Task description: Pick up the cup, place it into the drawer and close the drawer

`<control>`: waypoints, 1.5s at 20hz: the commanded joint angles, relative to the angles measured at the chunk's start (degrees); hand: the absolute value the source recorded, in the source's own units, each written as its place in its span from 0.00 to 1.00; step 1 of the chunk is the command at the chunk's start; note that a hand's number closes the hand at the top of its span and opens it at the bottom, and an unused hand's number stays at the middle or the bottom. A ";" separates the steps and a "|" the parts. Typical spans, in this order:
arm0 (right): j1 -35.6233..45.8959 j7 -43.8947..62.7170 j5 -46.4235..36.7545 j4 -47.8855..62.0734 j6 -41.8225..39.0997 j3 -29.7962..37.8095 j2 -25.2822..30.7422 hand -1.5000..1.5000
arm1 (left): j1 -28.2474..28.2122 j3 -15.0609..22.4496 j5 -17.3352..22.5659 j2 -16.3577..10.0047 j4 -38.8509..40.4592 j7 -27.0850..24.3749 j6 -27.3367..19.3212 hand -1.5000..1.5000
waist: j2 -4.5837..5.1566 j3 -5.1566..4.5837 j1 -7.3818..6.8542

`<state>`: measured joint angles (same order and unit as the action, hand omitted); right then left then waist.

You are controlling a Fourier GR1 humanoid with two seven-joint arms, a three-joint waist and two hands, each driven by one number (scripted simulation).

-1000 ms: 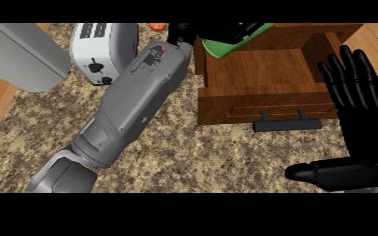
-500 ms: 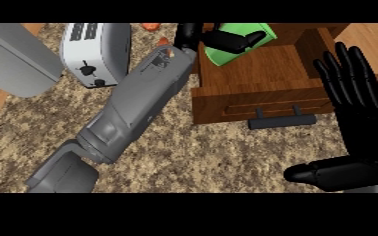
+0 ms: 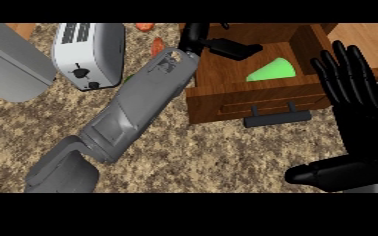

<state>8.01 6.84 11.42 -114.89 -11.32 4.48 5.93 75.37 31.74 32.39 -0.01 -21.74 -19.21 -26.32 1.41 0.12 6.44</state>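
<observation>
Green cup [image 3: 272, 72] inside open wooden drawer [image 3: 221, 103]

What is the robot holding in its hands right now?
Nothing. The green cup lies in the drawer, apart from the left hand. The right hand is open at the right edge.

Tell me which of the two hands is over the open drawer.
The left hand: it reaches over the back left of the drawer, near the green cup. The right hand rests open at the view's right edge.
</observation>
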 commanded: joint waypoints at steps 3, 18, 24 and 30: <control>2.94 0.01 1.39 0.62 0.11 0.18 -0.33 0.00 | -0.41 1.99 3.76 0.01 -1.48 -0.97 -2.24 0.00 | 0.38 -0.02 0.88; -0.16 3.31 7.81 -2.18 -3.38 2.47 2.44 1.00 | -2.16 -4.76 12.63 0.01 -11.64 -5.36 2.06 0.00 | -1.41 -0.10 -5.72; -3.56 2.79 2.93 -6.05 -9.61 1.63 8.70 1.00 | -9.50 -7.37 13.22 -5.88 -20.74 -4.68 2.17 0.00 | -2.00 -0.15 -7.52; -4.71 3.09 -6.08 -4.79 -9.93 -2.38 9.23 1.00 | -19.42 -7.79 12.96 -13.04 -33.62 -0.22 -0.93 0.00 | -2.04 -0.14 -8.50</control>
<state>2.43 9.28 10.95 -120.48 -20.97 4.73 14.27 60.27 24.17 45.71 -9.82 -48.29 -22.14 -24.56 -0.56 -0.02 -1.27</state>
